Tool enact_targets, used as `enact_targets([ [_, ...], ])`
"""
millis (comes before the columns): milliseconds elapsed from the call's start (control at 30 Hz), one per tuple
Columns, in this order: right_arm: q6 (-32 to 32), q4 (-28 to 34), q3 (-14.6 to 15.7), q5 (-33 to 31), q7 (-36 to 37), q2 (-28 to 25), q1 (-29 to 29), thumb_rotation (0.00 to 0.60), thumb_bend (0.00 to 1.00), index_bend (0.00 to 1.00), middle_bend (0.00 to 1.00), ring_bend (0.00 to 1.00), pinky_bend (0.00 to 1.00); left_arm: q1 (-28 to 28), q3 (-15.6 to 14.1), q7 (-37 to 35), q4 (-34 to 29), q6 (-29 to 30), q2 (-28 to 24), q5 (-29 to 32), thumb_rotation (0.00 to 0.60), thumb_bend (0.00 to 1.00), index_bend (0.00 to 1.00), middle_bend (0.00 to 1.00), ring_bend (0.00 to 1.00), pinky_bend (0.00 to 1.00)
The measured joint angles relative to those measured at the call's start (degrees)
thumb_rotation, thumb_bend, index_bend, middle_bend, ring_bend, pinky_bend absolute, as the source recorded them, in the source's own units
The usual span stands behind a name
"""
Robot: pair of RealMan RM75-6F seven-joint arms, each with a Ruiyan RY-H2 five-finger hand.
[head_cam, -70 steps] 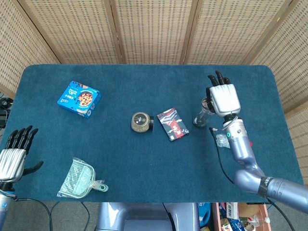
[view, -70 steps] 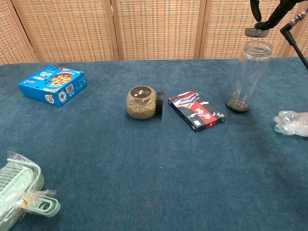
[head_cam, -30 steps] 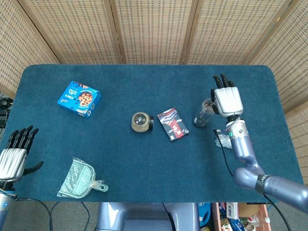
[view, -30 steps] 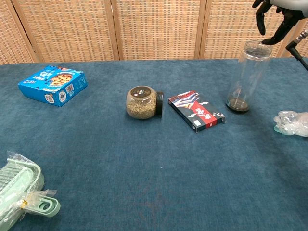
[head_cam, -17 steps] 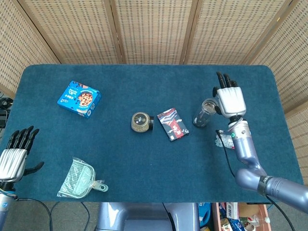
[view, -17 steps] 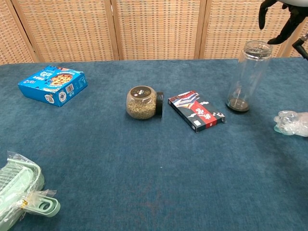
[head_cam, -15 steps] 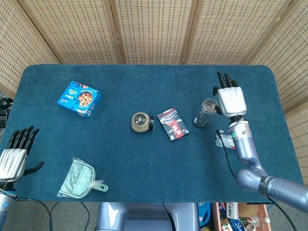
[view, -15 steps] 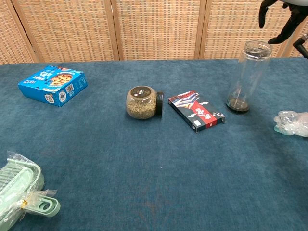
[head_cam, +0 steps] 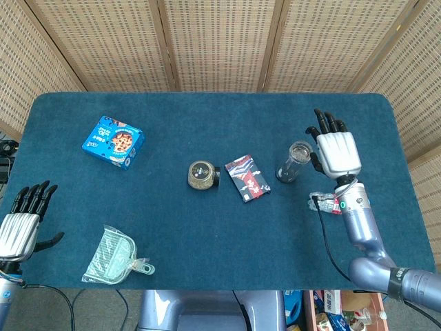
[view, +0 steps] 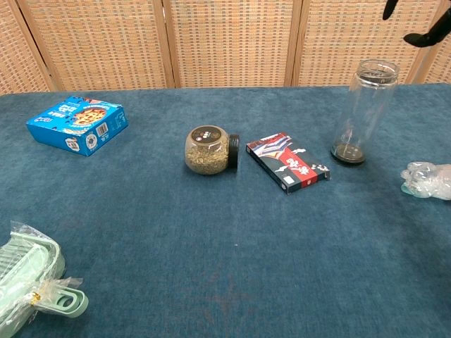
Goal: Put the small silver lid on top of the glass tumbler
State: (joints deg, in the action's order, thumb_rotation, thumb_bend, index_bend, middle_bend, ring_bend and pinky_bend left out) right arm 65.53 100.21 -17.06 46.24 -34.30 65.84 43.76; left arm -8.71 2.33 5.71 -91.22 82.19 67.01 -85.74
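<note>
tumbler: 1 [view: 365, 113], upright, right of frame, lid [view: 378, 69] seated on top
right robot hand [head_cam: 337, 153]: fingers spread wide, holding nothing, beside tumbler
left robot hand [head_cam: 19, 229]: spread wide, lower left

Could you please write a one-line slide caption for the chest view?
Small silver lid sits atop the upright glass tumbler, right hand open above it.

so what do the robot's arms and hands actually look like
Each robot hand has a pale silver-white back plate and black fingers: the right robot hand and the left robot hand alike. The right arm is metallic blue-grey and rounded, with a small green light near the wrist, a black cable alongside it and a black band at the elbow.
</note>
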Motion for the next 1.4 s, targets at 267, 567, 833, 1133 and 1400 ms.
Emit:
enact_targets([
  [267, -0.2, 2.5, 2.0, 1.3, 3.4, -1.2, -2.3, 0.6, 0.91, 0.3, 0.0, 0.0, 0.2, 0.0, -0.3, -0.1, -0.2, 0.4, 0.0, -0.9, 0.6, 0.21, 0.0, 0.0, 0.0, 0.0],
  [567, -0.9, 2.5, 2.7, 1.1, 4.5, -1.0, -2.8, 0.6, 0.94, 0.28, 0.0, 0.0, 0.2, 0.2, -0.5, 0.3, -0.5, 1.0, 0.0, -1.6, 0.6, 0.21, 0.0, 0.0, 0.0, 0.0],
  [833, -1.0, 1.7, 2.8, 0.7, 4.4, -0.3, -2.4, 0.6, 0.94, 0.28, 0.0, 0.0, 0.2, 0.2, -0.5, 0.4, -0.5, 1.0, 0.0, -1.6, 0.6, 0.21, 0.0, 0.0, 0.0, 0.0],
  [1133, -2.0, 0.5, 3.3, -0.5, 4.0, 0.5, -1.9, 0.6, 0.94, 0.28, 0.0, 0.0, 0.2, 0.1, -0.5, 0.4, -0.4, 0.8, 0.1, -1.5, 0.6, 0.21, 0.0, 0.0, 0.0, 0.0],
  [1400, -2.9, 0.3, 3.5, -1.7, 3.5, 0.6, -1.3, 0.6, 0.94, 0.28, 0.0, 0.0, 0.2, 0.0, -0.5, 0.6, -0.4, 0.6, 0.2, -1.4, 0.6, 0.21, 0.0, 0.0, 0.0, 0.0],
])
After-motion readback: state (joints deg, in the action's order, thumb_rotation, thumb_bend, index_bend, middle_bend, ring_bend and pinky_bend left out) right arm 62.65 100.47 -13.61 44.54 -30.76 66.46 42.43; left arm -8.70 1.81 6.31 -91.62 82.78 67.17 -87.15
